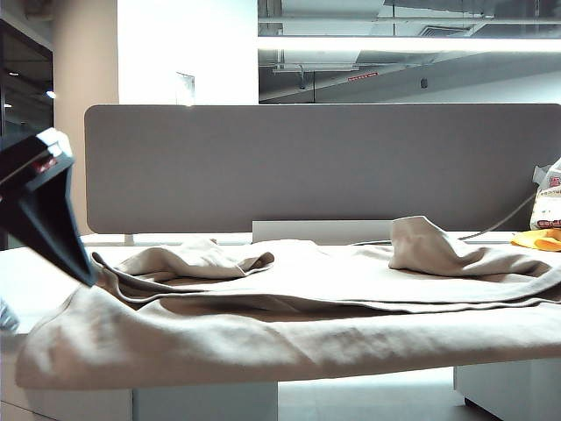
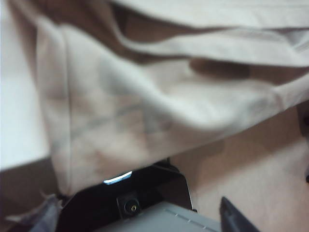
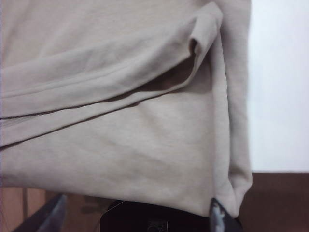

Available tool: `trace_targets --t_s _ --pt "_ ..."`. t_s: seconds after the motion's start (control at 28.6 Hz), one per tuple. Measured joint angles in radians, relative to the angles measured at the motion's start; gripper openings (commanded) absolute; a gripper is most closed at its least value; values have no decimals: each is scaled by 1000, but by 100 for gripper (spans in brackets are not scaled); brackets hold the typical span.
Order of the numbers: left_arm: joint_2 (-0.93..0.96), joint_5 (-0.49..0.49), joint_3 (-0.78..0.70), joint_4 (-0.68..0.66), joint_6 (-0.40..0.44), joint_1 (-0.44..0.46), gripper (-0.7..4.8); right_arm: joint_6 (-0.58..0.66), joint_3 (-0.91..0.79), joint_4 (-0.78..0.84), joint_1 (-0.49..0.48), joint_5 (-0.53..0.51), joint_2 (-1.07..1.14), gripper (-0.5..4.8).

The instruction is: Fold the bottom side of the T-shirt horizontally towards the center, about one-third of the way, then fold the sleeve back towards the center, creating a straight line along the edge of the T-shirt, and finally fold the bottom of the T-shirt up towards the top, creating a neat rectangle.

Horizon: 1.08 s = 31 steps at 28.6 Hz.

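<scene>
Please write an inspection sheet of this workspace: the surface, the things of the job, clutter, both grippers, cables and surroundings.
Surface: white desk, mostly covered by cloth.
Job's things: beige T-shirt, loosely folded in layers, front part hanging over the desk edge; hemmed edge lies across the lower layer.
Clutter: orange object and printed bag at far right.
Grippers: left gripper and right gripper both open, holding nothing, fingertips spread beside the hanging cloth.
Cables: one grey cable at right.
Surroundings: grey partition, ceiling light.
</scene>
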Motion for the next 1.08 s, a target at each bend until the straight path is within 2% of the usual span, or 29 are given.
trace_targets --t_s 0.24,0.42,0.73,0.94,1.01,1.08 --pt "0 -2 -61 27 -16 0 438 0 -63 11 -1 77 0 371" --pt "0 -5 -61 85 -48 0 436 17 -113 48 -23 95 0 369" --pt "5 -63 -61 136 -70 -1 435 58 -117 117 -31 94 28 368" --pt "64 -65 -59 164 -74 0 425 72 -117 145 -31 77 101 366" --pt "90 -64 -58 172 -74 0 393 75 -117 154 -31 65 122 332" --pt "109 -64 -58 174 -73 -1 345 76 -117 160 -31 60 131 277"
